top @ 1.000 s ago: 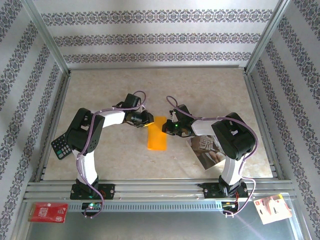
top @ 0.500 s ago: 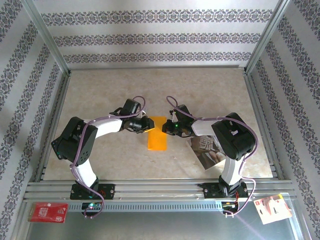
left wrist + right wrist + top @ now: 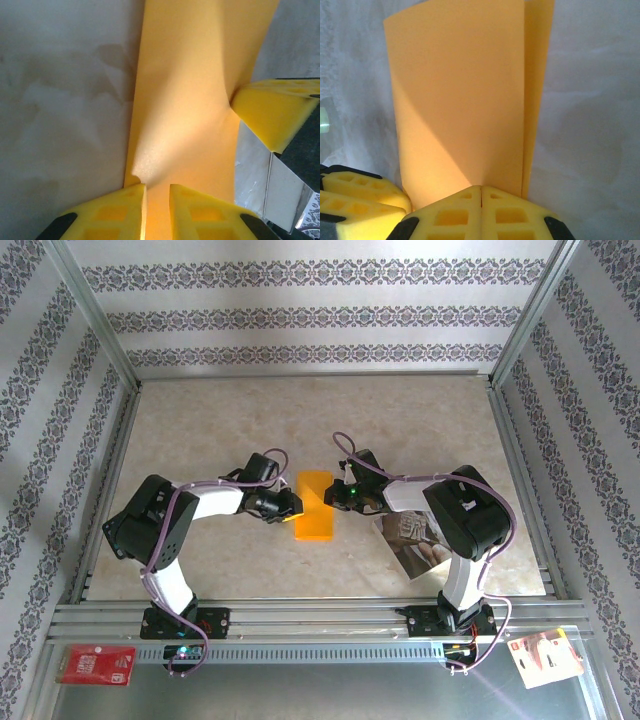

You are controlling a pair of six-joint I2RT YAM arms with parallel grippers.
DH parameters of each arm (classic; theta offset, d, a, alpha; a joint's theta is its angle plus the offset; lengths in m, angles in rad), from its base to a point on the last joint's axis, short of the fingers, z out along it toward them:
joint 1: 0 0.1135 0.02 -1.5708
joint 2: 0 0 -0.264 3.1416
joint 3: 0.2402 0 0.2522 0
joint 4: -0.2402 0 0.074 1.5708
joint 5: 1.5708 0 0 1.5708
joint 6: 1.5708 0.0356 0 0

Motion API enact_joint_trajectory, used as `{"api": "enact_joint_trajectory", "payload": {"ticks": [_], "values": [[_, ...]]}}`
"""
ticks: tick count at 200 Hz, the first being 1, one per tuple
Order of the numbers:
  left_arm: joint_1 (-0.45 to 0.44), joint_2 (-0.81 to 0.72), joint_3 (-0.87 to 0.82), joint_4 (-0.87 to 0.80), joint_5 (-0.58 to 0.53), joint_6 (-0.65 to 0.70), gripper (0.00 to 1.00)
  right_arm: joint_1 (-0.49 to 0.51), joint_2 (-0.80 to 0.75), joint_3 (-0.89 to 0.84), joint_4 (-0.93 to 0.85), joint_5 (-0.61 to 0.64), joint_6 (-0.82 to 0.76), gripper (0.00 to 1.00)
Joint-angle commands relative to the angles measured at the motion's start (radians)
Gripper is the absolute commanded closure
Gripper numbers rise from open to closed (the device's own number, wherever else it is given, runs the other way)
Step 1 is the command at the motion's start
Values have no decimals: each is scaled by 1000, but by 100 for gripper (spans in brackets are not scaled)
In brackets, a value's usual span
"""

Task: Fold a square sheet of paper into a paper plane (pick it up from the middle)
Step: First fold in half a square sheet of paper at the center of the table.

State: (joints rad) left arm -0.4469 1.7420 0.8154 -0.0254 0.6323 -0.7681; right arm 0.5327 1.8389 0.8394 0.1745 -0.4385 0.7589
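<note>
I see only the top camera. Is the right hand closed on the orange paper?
Observer: Yes. The right wrist view shows the right hand shut on the paper.
Operator: Is the paper lying flat?
Observer: No. It is folded in two layers, and the back layer sticks out along one side.
Operator: And the left hand?
Observer: In the left wrist view, the left hand has a narrow gap and the paper runs into it. I cannot tell if it grips.

The paper [image 3: 314,506] is bright orange, folded in half into a narrow strip running near to far, mid-table, its layers slightly parted.
</note>
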Motion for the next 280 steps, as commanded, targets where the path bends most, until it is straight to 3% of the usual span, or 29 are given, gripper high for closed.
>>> {"api": "enact_joint_trajectory", "payload": {"ticks": [1,106,144,189,243,280], "values": [[-2,-62,-18,11,28,-20,80,-8,45,-63,-184,106,-23,100],[-18,40,-52,92,19,-48,85,-9,33,-73,-186,110,-24,100],[-18,50,-81,40,-32,-26,93,-8,32,-69,-181,105,-30,100],[-19,69,-74,-21,-3,24,97,-18,-26,-36,-203,68,-45,100],[-17,71,-84,-99,50,124,100,-26,-181,-4,-194,-42,-41,86],[-17,58,-111,-78,72,125,100,39,-137,37,-93,-98,52,83]]}}
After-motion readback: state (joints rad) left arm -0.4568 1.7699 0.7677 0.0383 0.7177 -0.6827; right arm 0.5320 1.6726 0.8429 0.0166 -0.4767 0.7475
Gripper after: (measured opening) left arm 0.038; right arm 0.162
